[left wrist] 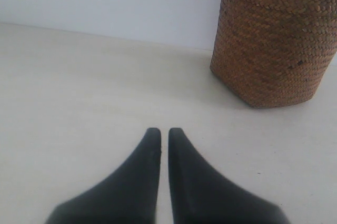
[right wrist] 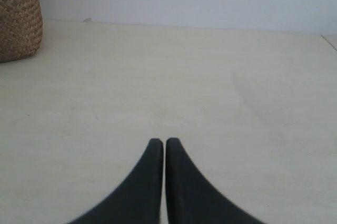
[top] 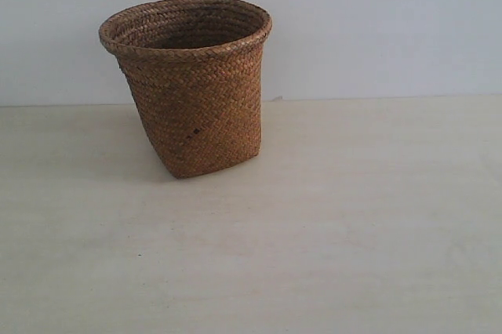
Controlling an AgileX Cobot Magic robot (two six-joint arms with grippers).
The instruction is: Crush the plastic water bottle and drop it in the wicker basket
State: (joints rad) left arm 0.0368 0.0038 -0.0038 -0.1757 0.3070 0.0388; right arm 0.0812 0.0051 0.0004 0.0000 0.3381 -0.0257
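Observation:
The wicker basket stands upright on the pale table, left of centre, its brown herringbone wall tapering to a squarish base. The left wrist view catches it ahead of my left gripper, well apart from it. In the right wrist view the basket sits at the frame's edge, far from my right gripper. Both grippers are shut, black fingers nearly touching, nothing between them. Neither gripper appears in the exterior view. The plastic water bottle is out of view in every frame.
A pale wooden table spreads around the basket, backed by a plain white wall. The table's far right edge shows in the right wrist view.

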